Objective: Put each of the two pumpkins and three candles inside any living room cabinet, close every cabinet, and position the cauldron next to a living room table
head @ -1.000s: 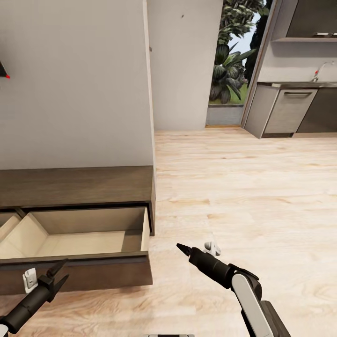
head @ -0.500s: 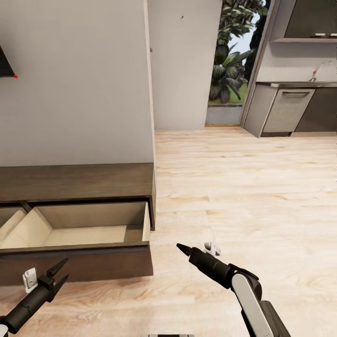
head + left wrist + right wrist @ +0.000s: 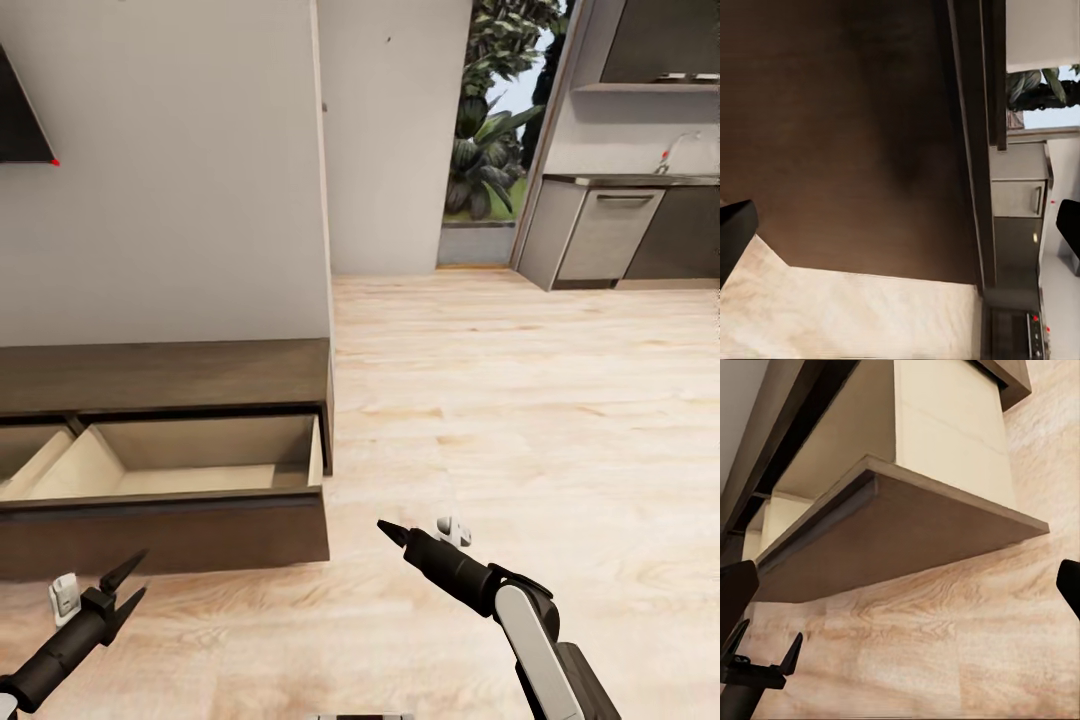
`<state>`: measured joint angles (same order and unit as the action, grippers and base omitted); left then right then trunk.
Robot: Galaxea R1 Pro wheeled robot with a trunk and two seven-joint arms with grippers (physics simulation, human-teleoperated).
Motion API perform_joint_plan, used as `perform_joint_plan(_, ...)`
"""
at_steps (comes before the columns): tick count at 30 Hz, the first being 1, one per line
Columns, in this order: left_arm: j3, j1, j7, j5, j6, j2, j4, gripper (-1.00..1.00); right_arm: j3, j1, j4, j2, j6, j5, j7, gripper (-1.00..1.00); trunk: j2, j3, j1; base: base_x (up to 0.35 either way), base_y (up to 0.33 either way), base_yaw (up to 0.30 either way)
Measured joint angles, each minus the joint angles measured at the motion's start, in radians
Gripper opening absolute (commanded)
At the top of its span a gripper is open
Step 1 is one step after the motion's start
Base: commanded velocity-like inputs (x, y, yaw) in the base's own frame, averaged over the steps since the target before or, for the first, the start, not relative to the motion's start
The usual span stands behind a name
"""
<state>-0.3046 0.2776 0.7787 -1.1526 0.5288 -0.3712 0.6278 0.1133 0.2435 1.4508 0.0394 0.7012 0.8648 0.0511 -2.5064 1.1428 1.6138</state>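
- One drawer (image 3: 200, 470) of the cabinet (image 3: 160, 375) stood open, its pale inside bare.
- Left gripper (image 3: 125, 583) hung before it, fingers spread wide, holding nothing.
- Right gripper (image 3: 388, 531) was over the floor (image 3: 520, 400); it looked open too.

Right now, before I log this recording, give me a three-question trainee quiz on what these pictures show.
1. True or false: the cabinet has a drawer pulled open.
2. The open drawer holds: A) a pumpkin B) a candle C) nothing visible.
3. What state is the left pincer in, and what does it hold?

Key:
1. True.
2. C.
3. Open, holding nothing; the right pincer looks open and empty too.
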Motion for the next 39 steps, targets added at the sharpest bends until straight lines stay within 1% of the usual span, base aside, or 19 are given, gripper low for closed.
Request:
perform_joint_plan(4, 0.000, 0.000, -0.004, 0.000, -0.001, 0.001, 0.000, 1.00, 0.000, 0.000, 0.000, 0.000, 0.000, -0.007, -0.001, 1.00, 0.000, 0.000, 0.000, -0.220, 0.000, 0.000)
perform_joint_plan(11, 0.002, 0.000, -0.011, 0.001, 0.000, -0.001, 0.000, 1.00, -0.001, 0.000, 0.000, 0.000, 0.003, -0.011, -0.013, 1.00, 0.000, 0.000, -0.001, -0.032, 0.000, 0.000)
perform_joint_plan(13, 0.009, 0.000, -0.023, 0.004, -0.001, -0.001, 0.000, 1.00, -0.002, 0.000, 0.000, 0.000, 0.007, -0.012, -0.014, 1.00, 0.000, 0.000, -0.001, -0.002, 0.000, 0.000)
perform_joint_plan(14, 0.012, 0.000, -0.038, 0.006, -0.001, 0.000, 0.001, 1.00, -0.002, 0.000, 0.000, -0.001, 0.010, -0.012, -0.014, 1.00, 0.000, 0.000, -0.001, -0.001, 0.000, 0.000)
perform_joint_plan(16, 0.015, 0.000, -0.095, 0.007, -0.001, 0.002, 0.005, 1.00, -0.002, 0.000, 0.000, -0.003, 0.018, -0.012, -0.016, 1.00, 0.000, 0.000, -0.001, 0.000, 0.000, 0.000)
perform_joint_plan(18, 0.017, 0.000, -0.179, 0.006, -0.001, 0.003, 0.012, 1.00, -0.003, 0.000, 0.000, -0.003, 0.042, -0.014, -0.032, 1.00, 0.000, 0.000, -0.001, 0.000, 0.000, 0.000)
perform_joint_plan(19, 0.017, 0.000, -0.240, 0.006, -0.001, 0.004, 0.018, 1.00, -0.004, 0.000, 0.000, -0.002, 0.062, -0.017, -0.059, 1.00, 0.000, 0.000, -0.001, 0.000, 0.000, 0.000)
perform_joint_plan(20, 0.017, 0.000, -0.260, 0.005, 0.000, 0.004, 0.020, 1.00, -0.005, 0.000, 0.000, -0.002, 0.068, -0.018, -0.071, 1.00, 0.000, 0.000, -0.001, 0.000, 0.000, 0.000)
perform_joint_plan(22, 0.016, 0.000, -0.319, 0.005, 0.000, 0.004, 0.024, 1.00, -0.004, 0.000, 0.001, -0.003, 0.082, -0.021, -0.115, 1.00, 0.000, 0.000, -0.001, 0.000, 0.000, 0.000)
perform_joint_plan(24, 0.016, 0.000, -0.359, 0.005, 0.003, 0.004, 0.030, 1.00, -0.005, -0.001, 0.002, -0.005, 0.090, -0.020, -0.140, 1.00, 0.000, 0.000, -0.001, 0.000, 0.000, 0.000)
perform_joint_plan(26, 0.016, 0.001, -0.393, 0.004, 0.007, 0.002, 0.036, 1.00, -0.006, -0.001, 0.004, -0.020, 0.105, -0.019, -0.152, 1.00, 0.000, 0.000, -0.001, 0.000, 0.000, 0.000)
perform_joint_plan(27, 0.016, 0.001, -0.408, 0.005, 0.007, 0.001, 0.038, 1.00, -0.007, -0.001, 0.004, -0.033, 0.112, -0.020, -0.155, 1.00, 0.000, 0.000, -0.001, 0.000, 0.000, 0.000)
perform_joint_plan(30, 0.018, 0.001, -0.459, 0.005, 0.008, -0.001, 0.042, 1.00, -0.009, -0.001, 0.000, -0.081, 0.123, -0.024, -0.158, 1.00, 0.000, 0.000, -0.001, 0.000, 0.000, 0.000)
perform_joint_plan(31, 0.020, 0.001, -0.466, 0.005, 0.008, -0.001, 0.042, 1.00, -0.009, -0.002, -0.002, -0.087, 0.123, -0.024, -0.159, 1.00, 0.000, 0.000, -0.001, 0.000, 0.000, 0.000)
perform_joint_plan(32, 0.034, 0.001, -0.487, 0.005, 0.009, 0.000, 0.043, 1.00, -0.009, -0.002, -0.012, -0.101, 0.120, -0.025, -0.159, 1.00, 0.000, 0.000, -0.001, 0.000, 0.000, 0.000)
perform_joint_plan(35, 0.089, 0.001, -0.548, 0.004, 0.008, 0.003, 0.073, 1.00, -0.009, -0.002, -0.053, -0.120, 0.116, -0.027, -0.159, 1.00, 0.000, 0.000, -0.001, 0.000, 0.000, 0.000)
perform_joint_plan(37, 0.114, 0.001, -0.616, 0.003, 0.005, 0.005, 0.109, 1.00, -0.009, -0.002, -0.094, -0.125, 0.112, -0.031, -0.159, 1.00, 0.000, 0.000, -0.001, 0.000, 0.000, 0.000)
perform_joint_plan(38, 0.118, 0.001, -0.638, 0.002, 0.005, 0.006, 0.119, 1.00, -0.009, -0.002, -0.107, -0.126, 0.109, -0.032, -0.159, 1.00, 0.000, 0.000, -0.001, 0.000, 0.000, 0.000)
perform_joint_plan(39, 0.124, 0.001, -0.701, 0.000, 0.004, 0.007, 0.144, 1.00, -0.009, -0.002, -0.140, -0.128, 0.094, -0.037, -0.158, 1.00, 0.000, 0.000, -0.001, 0.000, 0.000, 0.000)
